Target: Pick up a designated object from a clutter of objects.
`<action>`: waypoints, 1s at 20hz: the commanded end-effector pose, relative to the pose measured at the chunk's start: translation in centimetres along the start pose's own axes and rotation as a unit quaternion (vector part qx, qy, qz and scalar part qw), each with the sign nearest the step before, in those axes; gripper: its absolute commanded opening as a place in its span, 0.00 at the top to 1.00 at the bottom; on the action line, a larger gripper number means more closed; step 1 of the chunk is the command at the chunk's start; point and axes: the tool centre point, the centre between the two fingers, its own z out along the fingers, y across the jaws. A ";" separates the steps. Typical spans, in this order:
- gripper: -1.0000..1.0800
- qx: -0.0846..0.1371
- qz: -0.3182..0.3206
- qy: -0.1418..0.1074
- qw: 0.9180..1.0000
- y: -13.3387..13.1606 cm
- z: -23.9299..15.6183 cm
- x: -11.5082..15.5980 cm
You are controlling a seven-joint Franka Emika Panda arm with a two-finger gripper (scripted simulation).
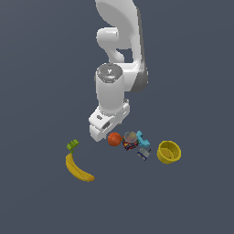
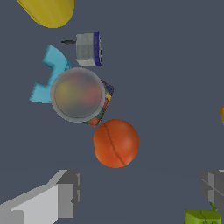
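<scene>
in the exterior view, the ball (image 1: 114, 139) sits touching the can (image 1: 130, 141), just below the gripper (image 1: 104, 128). a banana (image 1: 78, 169) lies well apart. in the wrist view, the ball (image 2: 116, 143) lies beyond the wide-apart fingers (image 2: 65, 192), which hold nothing.

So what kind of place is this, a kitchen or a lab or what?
Neither, most likely: it looks like a bare simulated test scene. A plain, featureless grey floor has no walls or furniture, and a white robot arm stands over scattered, flatly rendered props such as a banana and a yellow bowl.
</scene>
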 end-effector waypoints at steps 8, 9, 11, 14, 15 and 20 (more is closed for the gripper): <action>0.04 0.003 -0.100 0.000 0.995 -0.8 3.7 0.0; 0.04 0.004 -0.107 0.000 0.994 -0.9 4.0 0.0; 0.04 0.004 -0.118 0.000 0.993 -1.0 4.4 -0.1; 0.04 0.004 -0.130 0.000 0.992 -1.1 4.8 -0.1; 0.04 0.005 -0.132 0.000 0.991 -1.1 4.9 -0.1; 0.04 0.005 -0.133 0.000 0.991 -1.2 5.0 -0.1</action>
